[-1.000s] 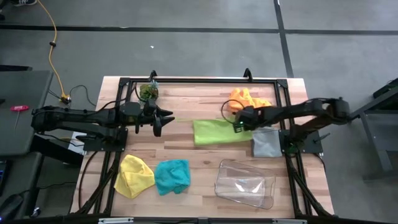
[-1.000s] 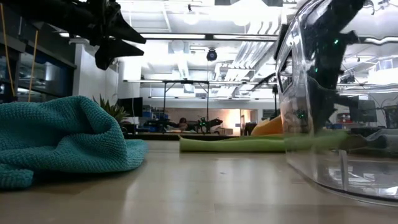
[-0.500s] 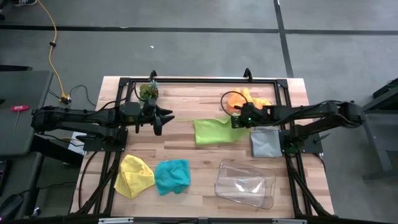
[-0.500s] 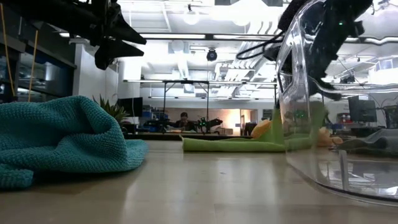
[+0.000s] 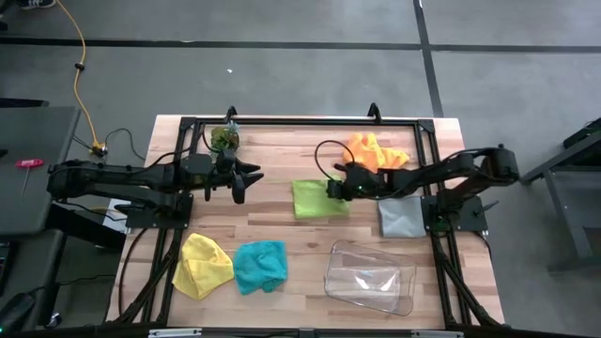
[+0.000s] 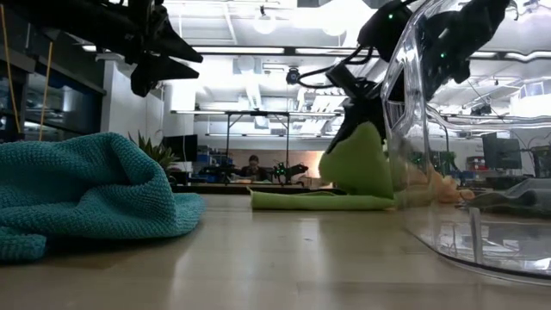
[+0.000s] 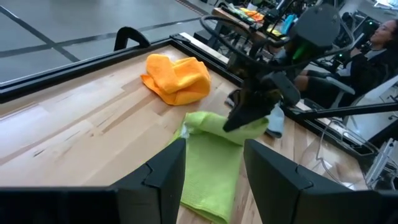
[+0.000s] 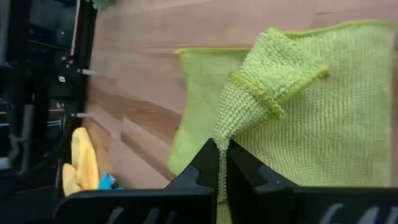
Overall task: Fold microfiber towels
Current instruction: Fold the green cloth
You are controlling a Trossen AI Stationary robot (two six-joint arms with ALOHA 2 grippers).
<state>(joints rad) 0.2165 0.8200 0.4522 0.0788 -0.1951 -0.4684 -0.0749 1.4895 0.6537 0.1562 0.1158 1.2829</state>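
Lime green cloth [image 5: 315, 198] is seen near the middle of the wooden worktop [image 5: 282, 235], one edge pinched between the shut fingers of the right hand [image 5: 336, 187] and lifted over the flat remainder. The left hand [image 5: 246, 178] is held above the worktop, well apart from that cloth, its fingers parted and empty. An orange towel [image 5: 376, 151] and a grey towel [image 5: 402, 216] are found on the right side, a yellow towel [image 5: 205, 265] and a teal towel [image 5: 259, 266] toward the front left.
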